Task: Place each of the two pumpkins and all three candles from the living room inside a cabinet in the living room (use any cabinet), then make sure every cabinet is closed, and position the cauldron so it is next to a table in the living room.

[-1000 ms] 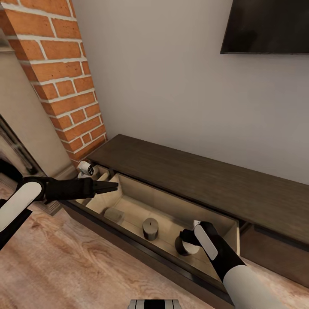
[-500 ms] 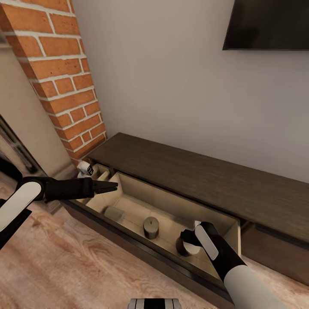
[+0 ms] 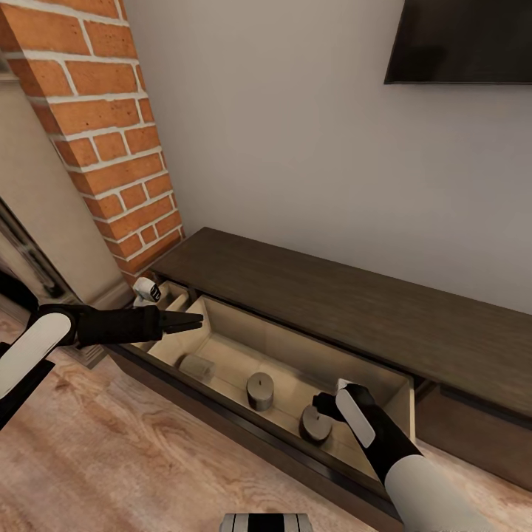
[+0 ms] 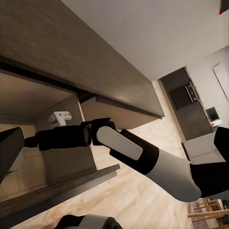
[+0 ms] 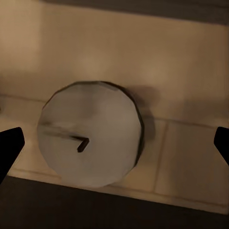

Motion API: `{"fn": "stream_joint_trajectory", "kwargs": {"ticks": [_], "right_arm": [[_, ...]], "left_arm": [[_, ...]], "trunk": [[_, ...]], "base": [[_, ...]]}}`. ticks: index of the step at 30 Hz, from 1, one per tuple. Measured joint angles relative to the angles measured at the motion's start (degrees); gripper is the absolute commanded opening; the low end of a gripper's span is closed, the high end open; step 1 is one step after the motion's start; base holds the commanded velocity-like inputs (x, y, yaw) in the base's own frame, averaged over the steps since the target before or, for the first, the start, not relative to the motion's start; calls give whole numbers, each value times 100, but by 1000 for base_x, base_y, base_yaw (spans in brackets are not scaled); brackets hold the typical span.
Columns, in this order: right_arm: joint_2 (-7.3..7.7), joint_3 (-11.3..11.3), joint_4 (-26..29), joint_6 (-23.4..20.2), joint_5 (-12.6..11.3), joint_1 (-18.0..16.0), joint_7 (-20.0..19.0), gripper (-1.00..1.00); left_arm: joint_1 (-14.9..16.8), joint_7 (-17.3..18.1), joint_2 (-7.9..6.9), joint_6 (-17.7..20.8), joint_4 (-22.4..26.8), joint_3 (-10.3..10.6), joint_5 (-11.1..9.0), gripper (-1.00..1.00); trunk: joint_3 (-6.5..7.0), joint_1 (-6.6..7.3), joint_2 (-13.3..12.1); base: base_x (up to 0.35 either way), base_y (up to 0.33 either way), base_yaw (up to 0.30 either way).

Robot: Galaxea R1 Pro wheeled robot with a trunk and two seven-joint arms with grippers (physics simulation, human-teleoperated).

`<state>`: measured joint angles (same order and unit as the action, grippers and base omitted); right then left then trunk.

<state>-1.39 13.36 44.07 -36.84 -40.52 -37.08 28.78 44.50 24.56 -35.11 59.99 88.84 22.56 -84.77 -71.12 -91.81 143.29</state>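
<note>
The cabinet (image 3: 318, 295) runs along the wall with a long drawer (image 3: 222, 405) pulled out. Three candles are inside it. One lies on its side (image 3: 196, 366), one stands upright (image 3: 260, 390), and one stands at the right (image 3: 315, 425) (image 5: 90, 138). My right gripper (image 3: 324, 406) (image 5: 117, 145) hangs open just above that right candle, its fingertips (image 5: 10, 145) wide on either side and apart from it. My left gripper (image 3: 193, 321) hovers open over the drawer's left end, holding nothing. The pumpkins, the cauldron and the table are out of view.
A brick column (image 3: 111, 148) rises left of the cabinet. A dark TV (image 3: 458, 41) hangs on the wall above. A small white device (image 3: 148, 290) is part of my left arm. Wooden floor (image 3: 111, 458) lies in front of the drawer.
The right gripper has let go of the right candle, which has dropped a little and now stands on the drawer floor. The left arm has not moved.
</note>
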Motion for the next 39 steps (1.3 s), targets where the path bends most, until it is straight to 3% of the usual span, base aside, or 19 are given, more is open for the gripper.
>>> {"fn": "stream_joint_trajectory", "kwargs": {"ticks": [5, 10, 29, 39], "right_arm": [[-3, 0, -15, 25, -1, -9, -1, 100], [-4, 0, -19, 26, -7, -12, -1, 100], [34, 0, -11, -44, -81, -16, -29, 100], [25, -15, 47, -361, -89, -15, -36, 100]], "left_arm": [[0, 0, -3, 0, 3, 0, -2, 100], [0, 0, -8, 0, 15, -5, -11, 100], [2, 54, -9, 0, 14, 3, -8, 100], [3, 53, -9, 0, 13, 8, -7, 100]], "trunk": [[0, 0, 0], [110, 13, -6], [452, 429, -765], [631, 649, -1167]], "base": [[0, 0, 0], [0, 0, 0], [0, 0, 0], [0, 0, 0]]}}
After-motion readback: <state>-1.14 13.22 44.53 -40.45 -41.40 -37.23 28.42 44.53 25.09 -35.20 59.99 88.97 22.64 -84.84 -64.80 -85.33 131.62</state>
